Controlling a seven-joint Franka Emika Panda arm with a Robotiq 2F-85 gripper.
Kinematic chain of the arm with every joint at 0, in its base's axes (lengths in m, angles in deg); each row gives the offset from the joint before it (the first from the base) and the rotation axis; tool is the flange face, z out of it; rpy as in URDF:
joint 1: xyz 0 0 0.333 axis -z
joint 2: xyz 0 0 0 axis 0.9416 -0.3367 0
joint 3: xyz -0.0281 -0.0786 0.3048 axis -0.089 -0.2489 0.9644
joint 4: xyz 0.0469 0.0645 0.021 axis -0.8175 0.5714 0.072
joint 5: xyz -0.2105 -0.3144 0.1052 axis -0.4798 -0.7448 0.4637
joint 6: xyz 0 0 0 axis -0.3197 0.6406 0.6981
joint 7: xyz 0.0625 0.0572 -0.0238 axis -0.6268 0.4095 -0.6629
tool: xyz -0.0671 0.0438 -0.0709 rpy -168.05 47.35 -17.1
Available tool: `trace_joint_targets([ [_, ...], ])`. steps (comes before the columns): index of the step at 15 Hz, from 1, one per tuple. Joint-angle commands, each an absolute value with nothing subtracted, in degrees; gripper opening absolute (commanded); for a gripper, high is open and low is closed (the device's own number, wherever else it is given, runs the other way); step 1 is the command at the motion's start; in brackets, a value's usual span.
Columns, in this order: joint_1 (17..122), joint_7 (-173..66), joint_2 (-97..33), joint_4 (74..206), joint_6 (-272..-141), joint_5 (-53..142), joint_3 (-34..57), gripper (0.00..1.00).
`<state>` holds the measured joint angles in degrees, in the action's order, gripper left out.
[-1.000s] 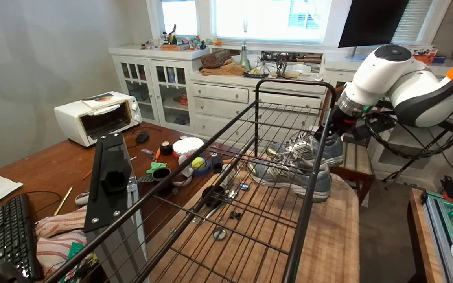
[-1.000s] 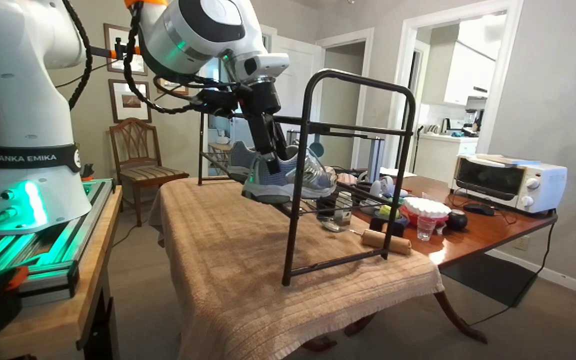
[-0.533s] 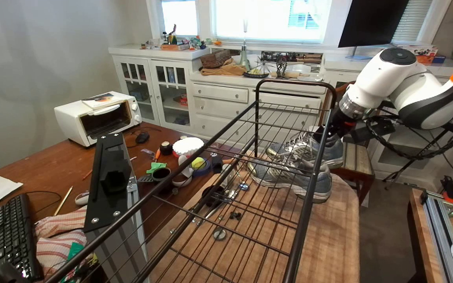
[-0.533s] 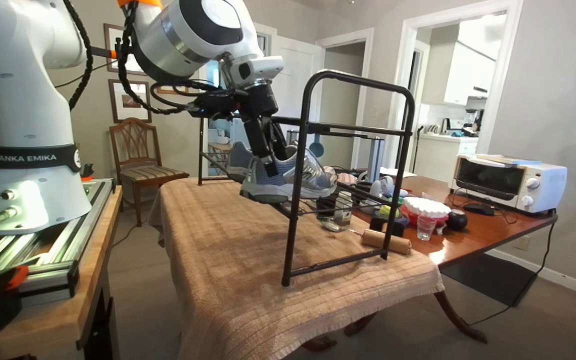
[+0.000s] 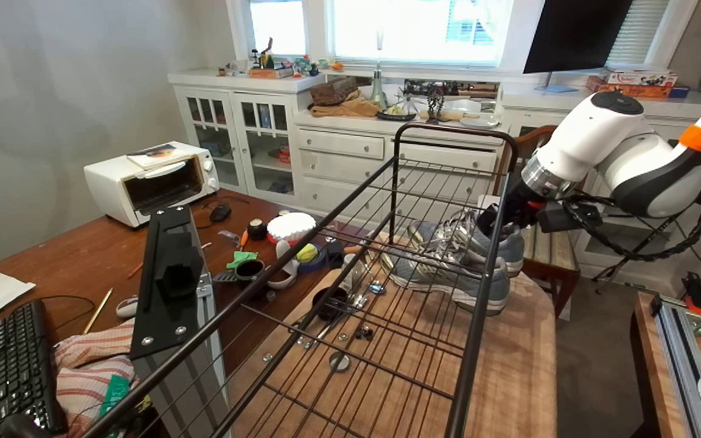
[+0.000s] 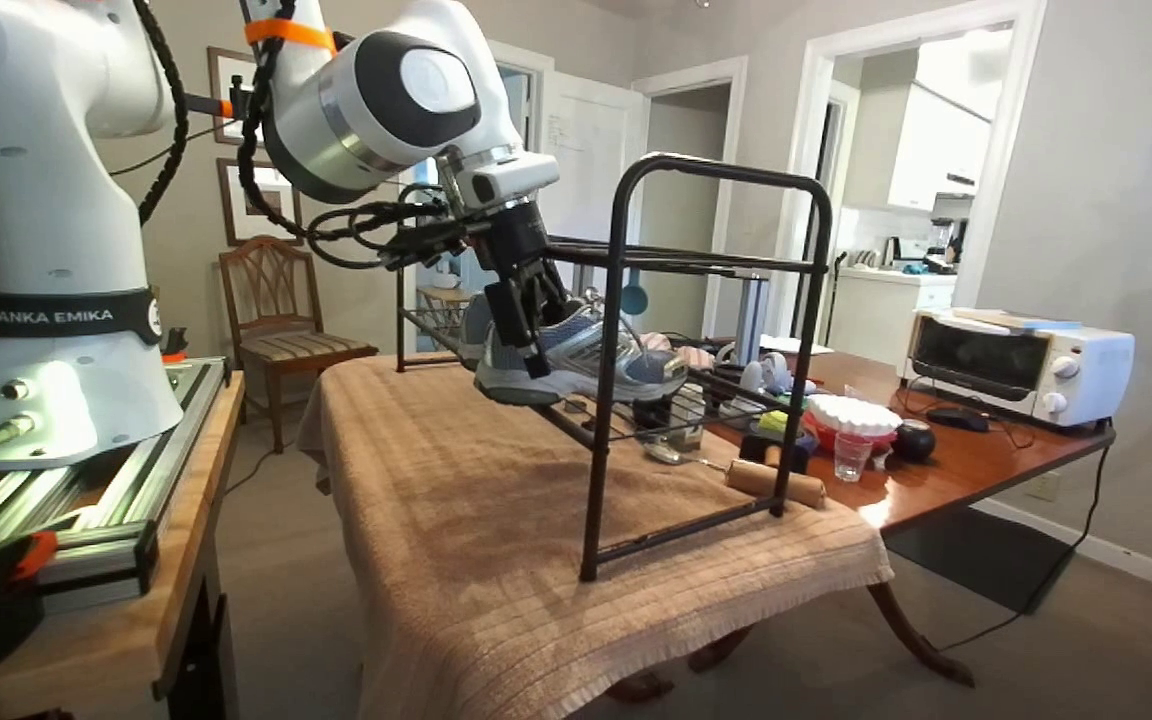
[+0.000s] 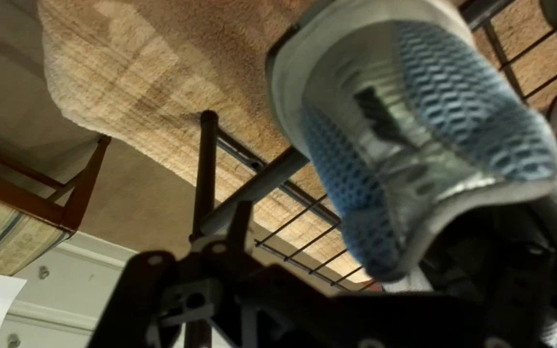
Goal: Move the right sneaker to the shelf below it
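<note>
The right sneaker (image 6: 576,355), grey-blue with silver trim and a pale sole, sits on the lower wire-grid shelf (image 7: 259,188) of the black rack. Its heel juts past the front rail toward the robot. My gripper (image 6: 550,335) straddles the collar near the heel with its jaws apart. One of the fingers (image 6: 516,325) is outside the shoe's side; the other goes into the dark shoe opening, where its tip is hidden. A second, similar sneaker (image 5: 478,286) stands alongside on that same shelf. No shelf shows beneath this tier.
The upper wire shelf (image 5: 477,325) lies above both shoes, and a rack post (image 6: 597,480) rises close beside the right sneaker. Behind the rack are a glass jar (image 6: 676,430), a brown roll (image 6: 776,485) and a drinking glass (image 6: 850,457). A chair (image 5: 551,249) stands beyond.
My gripper has come down lower at the heel, one finger deeper in the shoe. The rack and both sneakers have shifted slightly, and the right sneaker has turned a little.
</note>
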<state>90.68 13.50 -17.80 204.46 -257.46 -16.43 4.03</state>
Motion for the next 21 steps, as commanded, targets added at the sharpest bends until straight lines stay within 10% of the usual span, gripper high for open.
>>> trace_joint_targets([
  [1, 90.8, 13.5, -18.2, 204.6, -258.9, -16.2, 4.0, 1.00],
  [7, 91.0, 13.7, -18.1, 204.7, -259.5, -16.2, 3.9, 0.99],
  [8, 91.1, 13.7, -18.1, 204.7, -259.9, -16.4, 3.9, 0.75],
  [13, 91.2, 14.0, -17.6, 204.6, -260.3, -17.4, 3.7, 0.44],
  [21, 91.7, 14.3, -16.5, 204.7, -261.6, -20.5, 3.2, 0.90],
])
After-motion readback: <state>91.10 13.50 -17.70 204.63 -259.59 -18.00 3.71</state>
